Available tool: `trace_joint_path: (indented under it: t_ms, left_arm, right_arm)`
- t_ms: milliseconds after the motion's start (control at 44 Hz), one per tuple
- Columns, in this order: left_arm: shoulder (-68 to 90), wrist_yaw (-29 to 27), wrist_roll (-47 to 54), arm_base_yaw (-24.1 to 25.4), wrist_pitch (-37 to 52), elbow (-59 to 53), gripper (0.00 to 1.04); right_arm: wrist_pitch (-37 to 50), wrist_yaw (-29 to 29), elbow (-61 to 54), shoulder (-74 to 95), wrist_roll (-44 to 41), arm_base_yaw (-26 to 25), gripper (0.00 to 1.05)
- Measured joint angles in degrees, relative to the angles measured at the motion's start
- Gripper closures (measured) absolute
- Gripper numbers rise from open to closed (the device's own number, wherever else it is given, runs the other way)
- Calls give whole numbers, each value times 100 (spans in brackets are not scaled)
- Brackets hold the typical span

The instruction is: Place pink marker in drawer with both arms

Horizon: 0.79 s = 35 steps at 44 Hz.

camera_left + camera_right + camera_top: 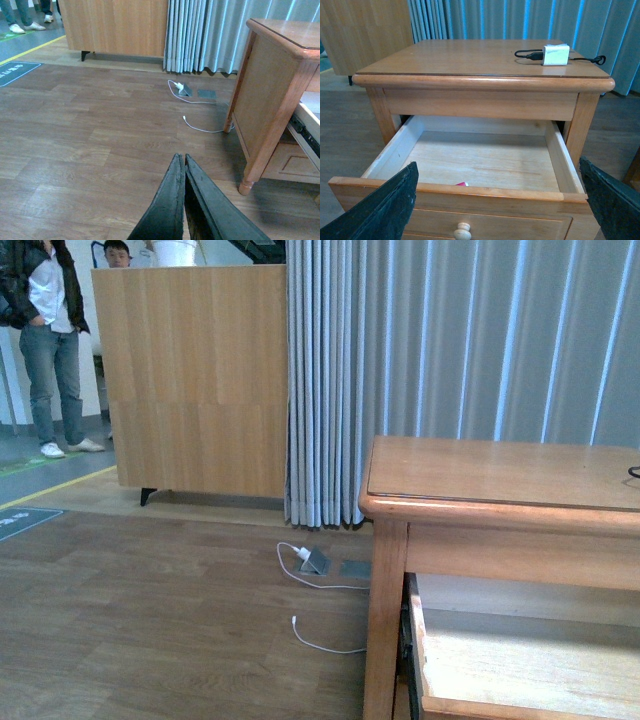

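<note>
The pink marker [462, 184] sits in the open drawer [520, 194]
We see a sliver of it just behind the front panel [510, 221]. Our right claw [497, 167] is spread wide at that near edge; our left claw [181, 159] is pressed together over the floor [100, 150], left of the dresser [265, 95].

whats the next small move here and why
Probably draw the right gripper back clear of the drawer, ready to push it shut. A sliver of the pink marker shows inside, just behind its front; the right gripper is wide open and empty, and the drawer stands pulled out. The left gripper is shut, over the floor.
</note>
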Motion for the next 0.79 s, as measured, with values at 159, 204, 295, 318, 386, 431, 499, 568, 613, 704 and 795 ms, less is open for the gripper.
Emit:
trace_joint_path:
  t_ms: [159, 204, 295, 318, 386, 431, 499, 568, 613, 704, 795]
  left_arm:
    - [-205, 11, 7, 0, 20, -151, 101]
    - [-219, -2, 11, 0, 39, -151, 101]
    - [-245, 15, 9, 0, 37, -151, 101]
    - [-245, 11, 11, 0, 37, -151, 101]
    - [-247, 13, 11, 0, 37, -151, 101]
    - [-247, 13, 11, 0, 37, -151, 101]
    - [-247, 13, 11, 0, 37, -153, 101]
    - [-247, 13, 11, 0, 37, -153, 101]
    - [-247, 13, 11, 0, 37, -151, 101]
    - [-247, 13, 11, 0, 37, -153, 85]
    - [-249, 13, 11, 0, 37, -153, 65]
  right_arm:
    - [0, 0, 0, 2, 0, 0, 8]
    - [0, 2, 0, 2, 0, 0, 8]
    - [0, 0, -7, 0, 0, 0, 8]
    - [0, 0, -7, 0, -2, 0, 8]
    - [0, 0, -7, 0, -2, 0, 8]
    - [0, 0, -7, 0, -2, 0, 8]
    - [0, 0, -7, 0, -2, 0, 8]
    - [0, 0, -7, 0, 0, 0, 8]
    - [0, 0, -7, 0, -2, 0, 8]
    - [-614, -195, 155, 81, 273, 20, 8]
    - [-1836, -262, 476, 483, 398, 238, 8]
